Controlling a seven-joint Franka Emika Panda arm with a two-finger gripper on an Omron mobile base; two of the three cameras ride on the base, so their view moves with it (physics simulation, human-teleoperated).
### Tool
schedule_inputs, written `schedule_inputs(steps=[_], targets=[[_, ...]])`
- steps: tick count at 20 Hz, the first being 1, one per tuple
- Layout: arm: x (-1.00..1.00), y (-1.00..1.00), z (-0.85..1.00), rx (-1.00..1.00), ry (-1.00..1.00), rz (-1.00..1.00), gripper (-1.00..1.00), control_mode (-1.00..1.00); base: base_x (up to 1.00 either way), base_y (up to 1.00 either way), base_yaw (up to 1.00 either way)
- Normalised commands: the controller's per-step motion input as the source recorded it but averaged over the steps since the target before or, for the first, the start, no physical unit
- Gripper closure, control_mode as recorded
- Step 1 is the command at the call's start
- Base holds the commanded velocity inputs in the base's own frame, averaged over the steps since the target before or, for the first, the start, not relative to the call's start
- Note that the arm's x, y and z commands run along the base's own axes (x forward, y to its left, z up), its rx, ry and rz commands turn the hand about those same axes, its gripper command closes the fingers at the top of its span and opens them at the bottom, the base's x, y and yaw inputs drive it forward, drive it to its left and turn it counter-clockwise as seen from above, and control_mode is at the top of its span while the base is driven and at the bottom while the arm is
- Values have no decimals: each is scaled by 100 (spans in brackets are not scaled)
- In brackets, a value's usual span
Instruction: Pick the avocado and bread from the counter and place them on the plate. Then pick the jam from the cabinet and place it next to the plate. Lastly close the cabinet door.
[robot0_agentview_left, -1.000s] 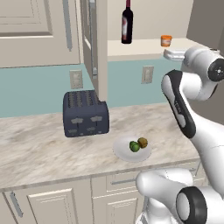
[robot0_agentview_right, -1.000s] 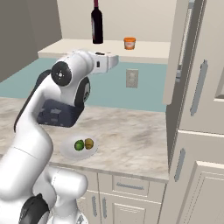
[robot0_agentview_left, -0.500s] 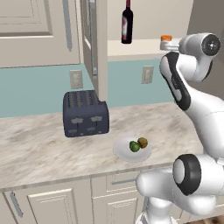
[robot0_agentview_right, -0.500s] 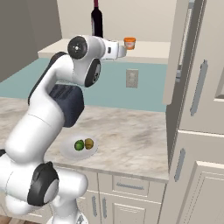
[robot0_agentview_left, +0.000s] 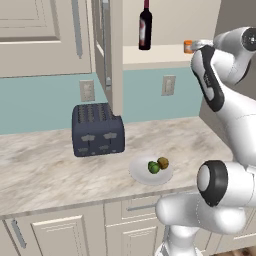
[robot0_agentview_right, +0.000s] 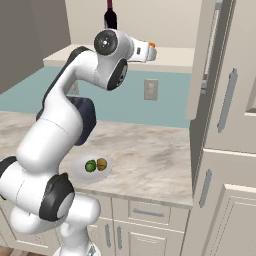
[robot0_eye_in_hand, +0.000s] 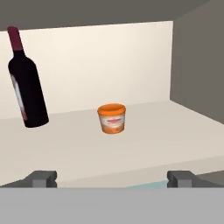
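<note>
The orange jam (robot0_eye_in_hand: 112, 118) stands upright on the pale shelf of the cabinet (robot0_eye_in_hand: 144, 144), straight ahead of my gripper (robot0_eye_in_hand: 113, 179). The fingertips (robot0_eye_in_hand: 43, 178) are spread wide at the shelf's front edge, open and short of the jar. From the left base view, the gripper (robot0_agentview_left: 196, 45) is level with the jam (robot0_agentview_left: 187, 46) and right beside it. The green avocado (robot0_agentview_left: 153, 167) and brown bread (robot0_agentview_left: 163, 162) lie together on the white plate (robot0_agentview_left: 137, 172) on the counter (robot0_agentview_left: 45, 170). The right base view shows the avocado (robot0_agentview_right: 90, 166) and bread (robot0_agentview_right: 101, 163) on the plate (robot0_agentview_right: 77, 171).
A tall dark wine bottle (robot0_eye_in_hand: 26, 83) stands on the shelf left of the jam. The cabinet door (robot0_agentview_left: 107, 50) hangs open above a dark toaster (robot0_agentview_left: 97, 129). A tall cream cupboard (robot0_agentview_right: 225, 125) bounds the counter's right end.
The arm has risen and stretched forward, bringing the hand up to the cabinet shelf, close to the jam. The fingers stayed open. Nothing on the plate moved.
</note>
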Motion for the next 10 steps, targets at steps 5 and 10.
schedule_inputs(steps=[5, 10], targets=[[3, 0, 0, 0, 0, 0, -100, -100, 0, 0, 0], [16, 0, 0, 0, 0, 0, -100, -100, 0, 0, 0]])
